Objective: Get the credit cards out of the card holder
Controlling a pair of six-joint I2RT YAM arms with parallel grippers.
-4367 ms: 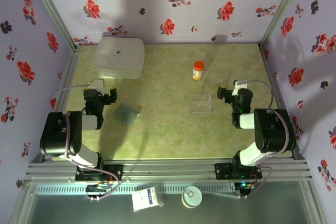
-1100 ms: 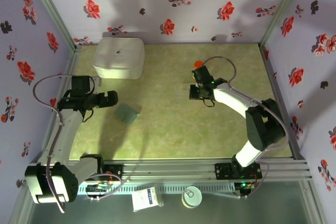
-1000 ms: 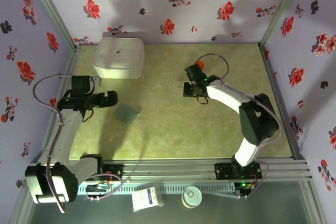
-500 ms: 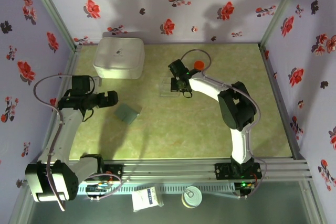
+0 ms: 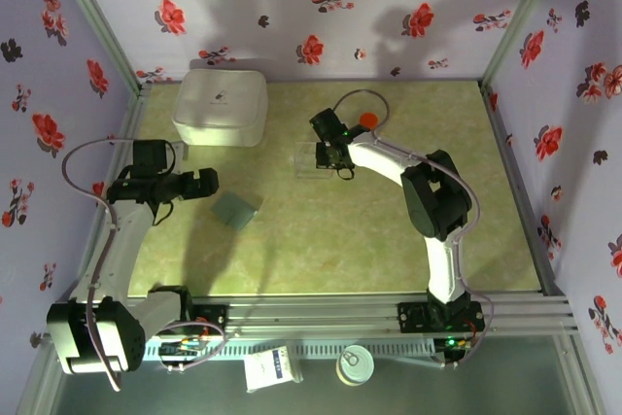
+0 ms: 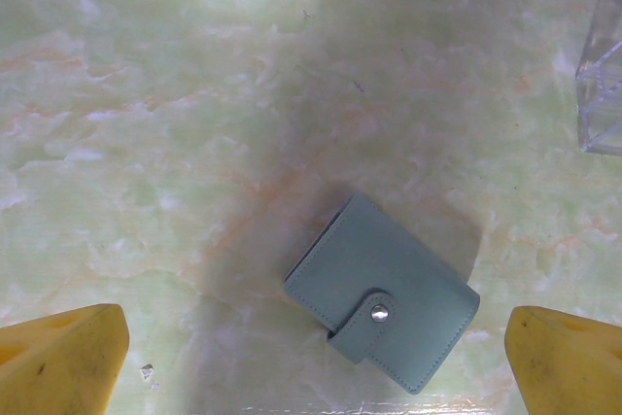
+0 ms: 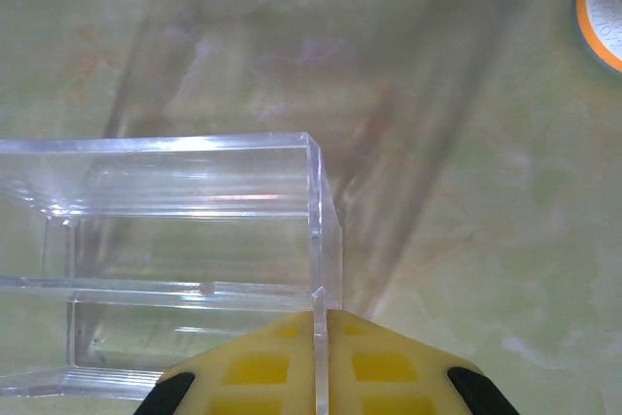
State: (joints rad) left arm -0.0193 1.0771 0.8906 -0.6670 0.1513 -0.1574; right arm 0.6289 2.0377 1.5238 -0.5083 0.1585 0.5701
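Hovering spread above the snapped-shut holder [image 6: 382,291], left pincer [image 6: 313,364] must next grip it, while right pincer [image 7: 321,357] clamps the tray [image 7: 185,230].

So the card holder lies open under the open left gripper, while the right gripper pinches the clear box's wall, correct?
Not quite. The left wrist view shows the card holder closed, its strap snapped shut. The rest holds: it lies under the open left gripper, and the right gripper pinches the clear box by its wall.
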